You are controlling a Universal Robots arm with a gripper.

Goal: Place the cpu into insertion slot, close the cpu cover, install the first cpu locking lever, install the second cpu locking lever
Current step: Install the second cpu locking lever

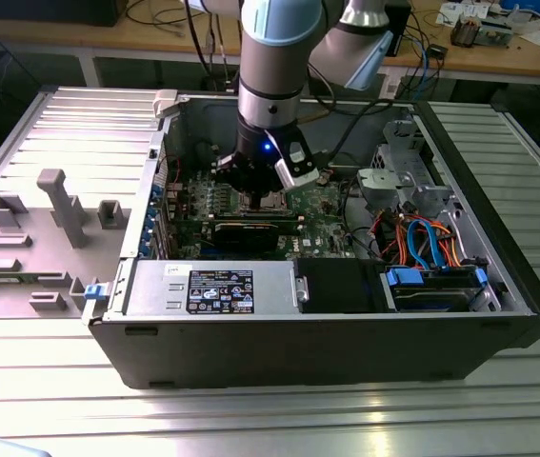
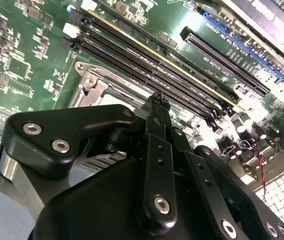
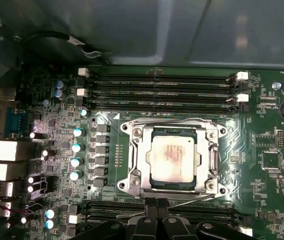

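With the cpu (image 3: 174, 158) seated in the slot (image 3: 131, 162) and the cover (image 3: 213, 156) down, the claw (image 3: 157, 204), fingertips pinched together and empty, sits at the socket's edge, apparently working a locking lever.

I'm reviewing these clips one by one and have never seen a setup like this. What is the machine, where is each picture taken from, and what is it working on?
The machine is a single robot arm reaching down into an open computer case that lies on a metal table. The exterior view looks at the whole scene from off the arm. Both wrist views ride on the arm and look down at the green circuit board. The black end effector has its fingers together, holding nothing visible, and sits at the edge of the insertion slot. The cpu already lies in that slot, with the cpu cover framing it. Long memory slots run beside it.
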